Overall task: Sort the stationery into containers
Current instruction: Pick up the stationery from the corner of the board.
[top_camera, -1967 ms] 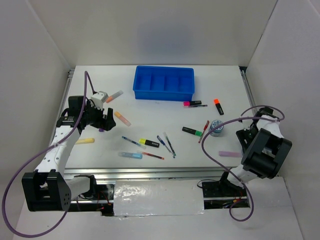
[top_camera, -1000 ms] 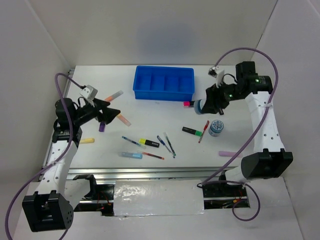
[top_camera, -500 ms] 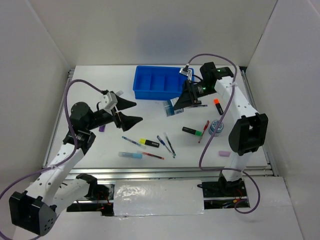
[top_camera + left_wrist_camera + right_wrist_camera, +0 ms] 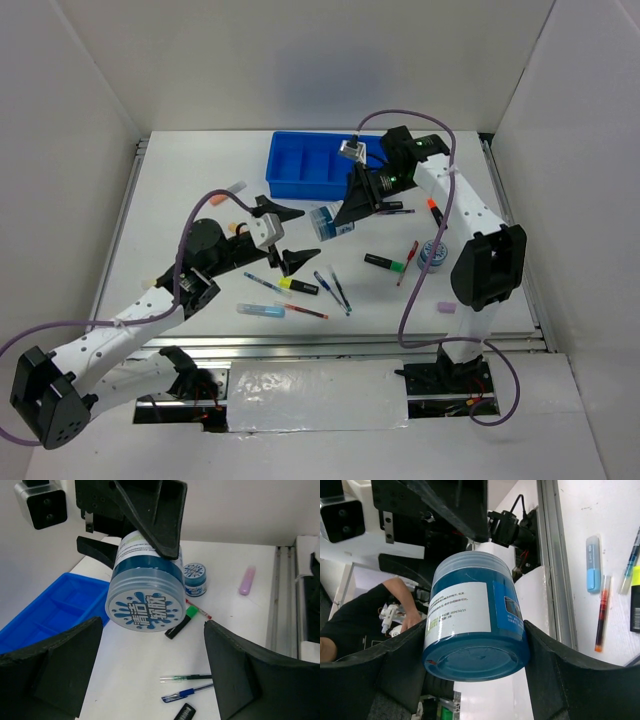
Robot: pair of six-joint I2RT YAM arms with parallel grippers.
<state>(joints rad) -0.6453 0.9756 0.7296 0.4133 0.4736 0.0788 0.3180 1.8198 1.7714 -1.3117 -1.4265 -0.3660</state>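
Observation:
My right gripper [image 4: 338, 218] is shut on a blue jar [image 4: 321, 223] with a pale-blue printed lid, held above the table in front of the blue tray [image 4: 300, 187]. The right wrist view shows the jar [image 4: 475, 625] pressed between both fingers of the gripper [image 4: 476, 647]. My left gripper [image 4: 300, 235] is open and faces the jar's lid [image 4: 145, 607], which sits just ahead of the gap between its fingers [image 4: 50, 675]. Pens and markers lie on the table: a green-black marker [image 4: 384, 263], a yellow-black marker [image 4: 298, 286] and blue pens [image 4: 335, 290].
A second small blue jar [image 4: 433, 255] stands right of centre, a red pen [image 4: 408, 262] beside it. An orange highlighter [image 4: 436, 212], a purple one [image 4: 445, 308] and a pale-blue one [image 4: 261, 310] lie about. The tray [image 4: 45, 615] shows at the left of the left wrist view.
The right arm swung left across the table carrying the jar to the middle. The left arm reached right toward it, and its jaws stayed open.

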